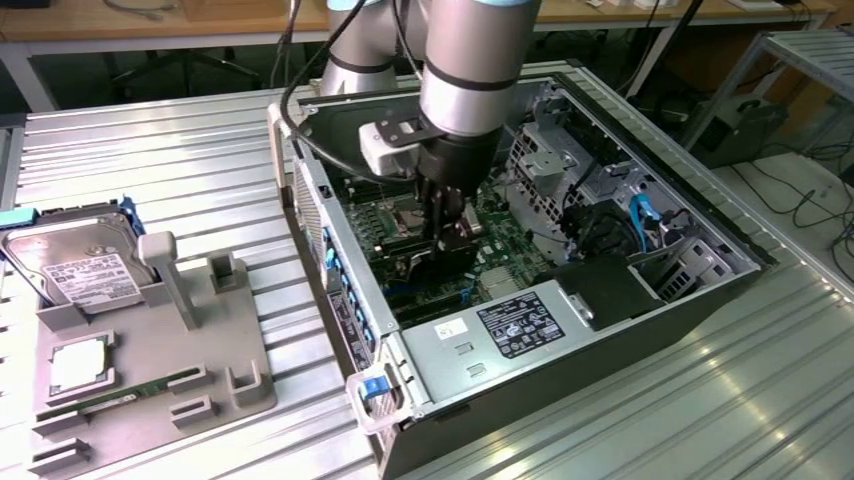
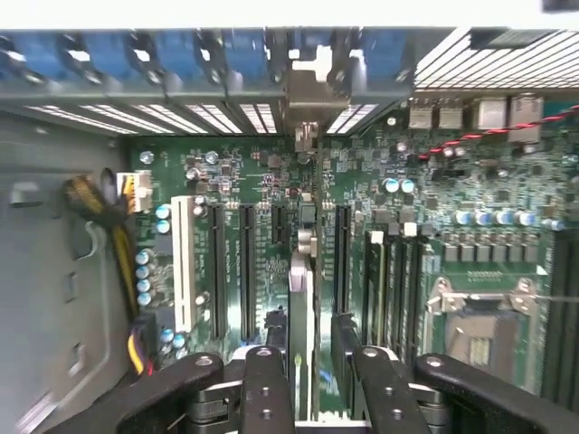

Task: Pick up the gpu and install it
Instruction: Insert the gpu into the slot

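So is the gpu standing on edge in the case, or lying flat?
On edge. In the wrist view the gpu runs as a thin vertical strip over the motherboard slots, bracket toward the rear, between the gripper fingers.

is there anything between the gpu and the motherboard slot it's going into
Nothing visible. In the wrist view the gpu stands on edge between the gripper's fingers, directly over the motherboard slots, its bracket end toward the case's rear wall. Whether it is already seated cannot be told.

Robotics lab: aluminium workbench (image 1: 200, 150), open PC case (image 1: 667, 300).
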Controlling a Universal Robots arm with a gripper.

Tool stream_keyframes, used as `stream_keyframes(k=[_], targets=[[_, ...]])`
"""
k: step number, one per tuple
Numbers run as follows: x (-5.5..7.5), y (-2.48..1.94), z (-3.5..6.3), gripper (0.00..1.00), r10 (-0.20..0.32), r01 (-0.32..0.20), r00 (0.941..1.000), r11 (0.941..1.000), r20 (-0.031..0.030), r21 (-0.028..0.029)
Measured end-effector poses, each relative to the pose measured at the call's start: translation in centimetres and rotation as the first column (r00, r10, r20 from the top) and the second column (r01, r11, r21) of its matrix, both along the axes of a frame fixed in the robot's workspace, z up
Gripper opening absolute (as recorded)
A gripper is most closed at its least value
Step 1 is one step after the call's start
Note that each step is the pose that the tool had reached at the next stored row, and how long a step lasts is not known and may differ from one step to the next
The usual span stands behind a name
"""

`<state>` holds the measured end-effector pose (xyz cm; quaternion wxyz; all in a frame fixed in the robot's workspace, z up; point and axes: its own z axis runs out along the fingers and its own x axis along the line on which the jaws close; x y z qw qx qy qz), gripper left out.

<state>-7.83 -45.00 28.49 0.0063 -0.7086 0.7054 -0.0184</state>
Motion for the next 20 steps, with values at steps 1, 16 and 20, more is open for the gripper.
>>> stream_keyframes(k=[1, 16, 20], targets=[[0.0, 0.0, 0.43, 0.34, 0.0, 0.0, 1.0, 1.0, 0.001, 0.0], [0.0, 0.04, 2.25, 0.11, 0.0, 0.0, 1.0, 1.0, 0.0065, -0.0005], [0.0, 0.04, 2.26, 0.11, 0.0, 0.0, 1.0, 1.0, 0.0065, -0.0005]])
